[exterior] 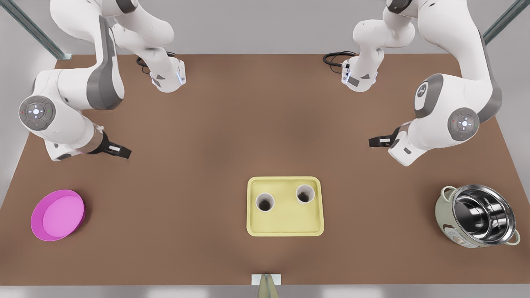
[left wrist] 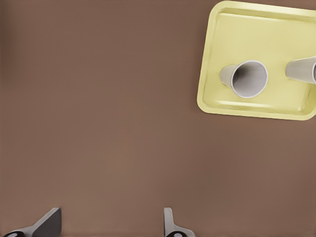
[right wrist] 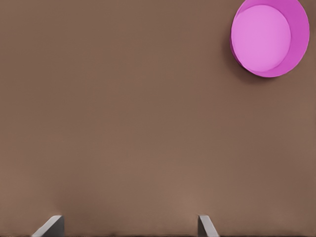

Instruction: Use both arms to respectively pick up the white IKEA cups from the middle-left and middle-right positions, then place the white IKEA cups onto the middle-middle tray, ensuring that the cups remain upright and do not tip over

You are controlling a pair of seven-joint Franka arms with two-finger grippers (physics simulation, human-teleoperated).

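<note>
Closest to the near edge of the brown table (exterior: 198,256), the pale yellow tray (exterior: 285,225) lies in the middle. Both white IKEA cups stand upright on it, apart from each other. One cup (exterior: 265,202) stands toward the front view's left. The other cup (exterior: 305,194) stands toward the front view's right and slightly farther back. The left wrist view shows the tray (left wrist: 222,29) with the same two cups, one (left wrist: 249,78) in full and its neighbour (left wrist: 302,69) cut by the picture's edge.

At about the same depth, a round magenta plate (exterior: 58,215) sits near the table's edge at the front view's left, and it also shows in the right wrist view (right wrist: 269,37). A steel pot (exterior: 478,215) sits at the front view's right.

Farther back, the right gripper (exterior: 118,151) hangs over bare table at the front view's left, beyond the plate. Its fingers (right wrist: 49,226) are spread wide and hold nothing. The left gripper (exterior: 377,142) hangs over bare table at the front view's right, well apart from the tray, and its fingers (left wrist: 47,224) are likewise released and empty.

Farthest off, both arm bases stand at the table's far edge, each with a black cable beside it.
</note>
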